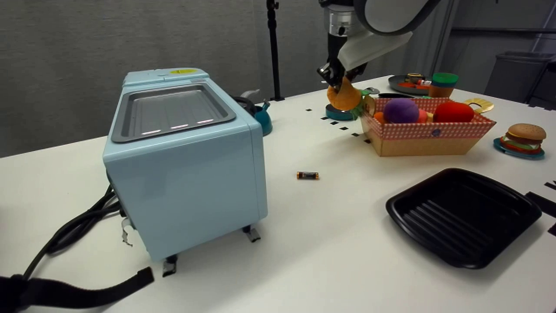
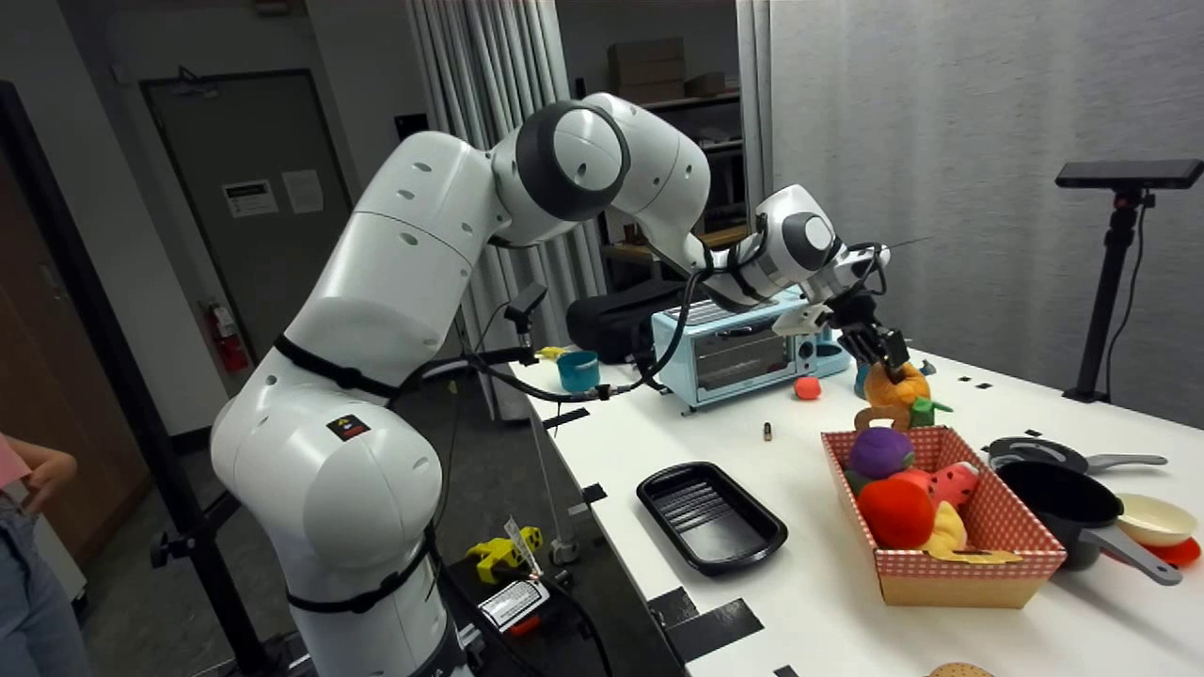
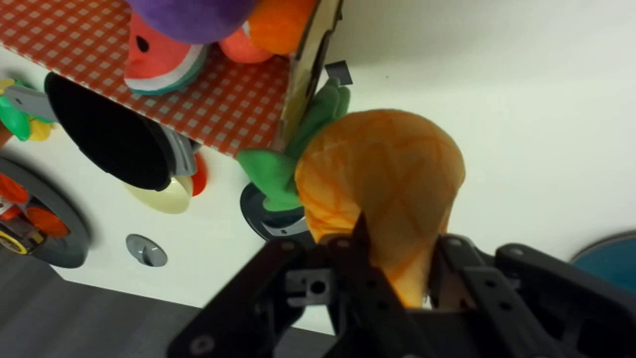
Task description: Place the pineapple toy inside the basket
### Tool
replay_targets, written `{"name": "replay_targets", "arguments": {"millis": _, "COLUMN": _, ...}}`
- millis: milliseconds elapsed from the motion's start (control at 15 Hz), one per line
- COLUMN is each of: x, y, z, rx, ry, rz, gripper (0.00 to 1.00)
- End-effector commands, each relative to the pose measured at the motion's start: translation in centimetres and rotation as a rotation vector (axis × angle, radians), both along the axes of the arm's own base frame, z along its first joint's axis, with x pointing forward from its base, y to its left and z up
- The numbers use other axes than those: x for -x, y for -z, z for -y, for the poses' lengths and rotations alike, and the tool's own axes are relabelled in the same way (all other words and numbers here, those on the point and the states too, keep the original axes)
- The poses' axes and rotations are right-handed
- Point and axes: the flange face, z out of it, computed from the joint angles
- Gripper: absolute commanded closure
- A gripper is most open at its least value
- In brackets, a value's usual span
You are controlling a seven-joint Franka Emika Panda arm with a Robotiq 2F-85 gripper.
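Observation:
The orange pineapple toy point(image 1: 342, 99) hangs above the table in my gripper point(image 1: 344, 81), its green tuft toward the basket. In the wrist view, the fingers point(image 3: 397, 253) are shut on the lower part of the pineapple toy point(image 3: 380, 159). The tan basket point(image 1: 428, 145) has a red checked lining and holds several plush toys, purple and red among them. The pineapple toy point(image 2: 898, 387) is just outside the basket's far end in an exterior view, with the basket point(image 2: 955, 590) nearer. In the wrist view the tuft overlaps the basket's end wall point(image 3: 307, 74); I cannot tell whether they touch.
A black ridged tray point(image 1: 460, 221) and a battery point(image 1: 307, 175) lie near the basket. A blue toaster oven point(image 1: 195, 191) stands farther off. A toy burger point(image 1: 524, 135), a black pot point(image 2: 1058, 503) and a pan point(image 2: 1039, 453) are beside the basket.

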Motion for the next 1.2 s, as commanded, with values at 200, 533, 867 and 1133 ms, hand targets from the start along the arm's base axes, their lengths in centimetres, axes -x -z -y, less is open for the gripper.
{"name": "replay_targets", "arguments": {"millis": 200, "x": 1.8, "y": -1.9, "z": 1.3, "rx": 0.002, "ry": 0.135, "rz": 0.11, "gripper": 0.95}}
{"name": "replay_targets", "arguments": {"millis": 533, "x": 2.2, "y": -1.9, "z": 1.6, "rx": 0.032, "ry": 0.209, "rz": 0.15, "gripper": 0.95}}
{"name": "replay_targets", "arguments": {"millis": 867, "x": 2.3, "y": -1.8, "z": 1.8, "rx": 0.054, "ry": 0.292, "rz": 0.215, "gripper": 0.95}}
{"name": "replay_targets", "arguments": {"millis": 1133, "x": 2.5, "y": -1.6, "z": 2.1, "rx": 0.092, "ry": 0.361, "rz": 0.245, "gripper": 0.95}}
